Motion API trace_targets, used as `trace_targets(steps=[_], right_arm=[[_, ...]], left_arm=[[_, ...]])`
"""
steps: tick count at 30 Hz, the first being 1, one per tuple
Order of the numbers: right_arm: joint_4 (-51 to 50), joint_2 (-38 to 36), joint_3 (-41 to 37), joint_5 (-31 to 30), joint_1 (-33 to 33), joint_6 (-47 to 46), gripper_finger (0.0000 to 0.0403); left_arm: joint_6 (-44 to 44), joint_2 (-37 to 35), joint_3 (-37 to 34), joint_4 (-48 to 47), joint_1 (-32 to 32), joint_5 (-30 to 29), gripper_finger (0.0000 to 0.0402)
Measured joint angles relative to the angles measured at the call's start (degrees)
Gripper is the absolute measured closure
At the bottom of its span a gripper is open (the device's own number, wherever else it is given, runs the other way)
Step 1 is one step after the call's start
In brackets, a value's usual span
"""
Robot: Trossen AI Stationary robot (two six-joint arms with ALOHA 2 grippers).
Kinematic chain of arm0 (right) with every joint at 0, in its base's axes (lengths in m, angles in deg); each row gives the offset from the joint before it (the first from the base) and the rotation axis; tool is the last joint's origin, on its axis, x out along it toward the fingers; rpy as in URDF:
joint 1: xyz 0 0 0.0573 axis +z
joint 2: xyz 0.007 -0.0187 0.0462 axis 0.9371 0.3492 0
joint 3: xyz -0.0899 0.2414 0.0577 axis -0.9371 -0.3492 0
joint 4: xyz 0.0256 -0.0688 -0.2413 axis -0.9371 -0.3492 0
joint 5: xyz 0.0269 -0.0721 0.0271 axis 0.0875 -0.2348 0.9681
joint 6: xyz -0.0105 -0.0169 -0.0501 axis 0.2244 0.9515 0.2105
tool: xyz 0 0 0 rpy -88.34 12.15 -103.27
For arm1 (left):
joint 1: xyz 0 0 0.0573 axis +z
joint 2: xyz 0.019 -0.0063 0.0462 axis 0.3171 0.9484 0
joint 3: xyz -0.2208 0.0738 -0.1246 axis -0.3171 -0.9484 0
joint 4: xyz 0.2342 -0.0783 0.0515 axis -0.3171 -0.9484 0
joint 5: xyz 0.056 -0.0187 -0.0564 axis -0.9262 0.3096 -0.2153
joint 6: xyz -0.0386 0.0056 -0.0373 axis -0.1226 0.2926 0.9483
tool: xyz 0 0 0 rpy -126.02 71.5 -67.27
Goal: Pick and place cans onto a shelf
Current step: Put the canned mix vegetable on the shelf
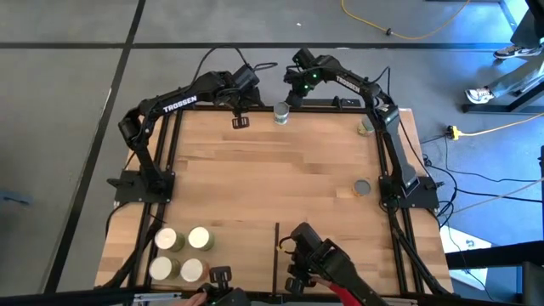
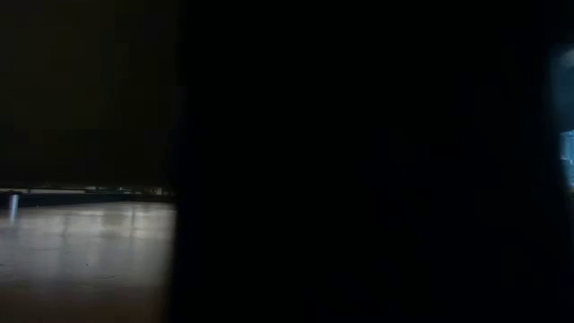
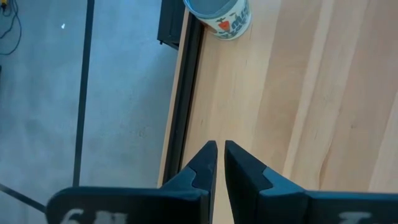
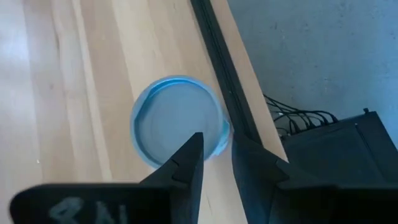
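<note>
right gripper [image 4: 214, 158] hangs over the far-edge can [image 4: 179, 121], fingers a narrow gap apart gripping nothing, left gripper [image 3: 220, 163] nearly shut.

- We count seven small short round-topped cans: four pale-topped ones [image 1: 181, 252] clustered at one corner of the pale wooden worktop [image 1: 272, 170], and three grey-topped ones standing singly [image 1: 281, 113].
- We count at least three dark jointed robot arms [image 1: 170, 106].
- We see one short thin black divider strip [image 1: 276, 246].
</note>
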Motion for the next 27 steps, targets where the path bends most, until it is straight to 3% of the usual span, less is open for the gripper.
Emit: trace_targets(steps=[23, 27], right_arm=[[1.1, 3.8, 0.1, 1.7, 0.4, -0.2, 0.0318], [1.1, 3.8, 0.2, 1.7, 0.6, -0.2, 0.0345]], left_arm=[[0.0, 0.0, 0.0, 0.0, 0.0, 0.0, 0.0379], [0.0, 0.0, 0.0, 0.0, 0.0, 0.0, 0.0377]])
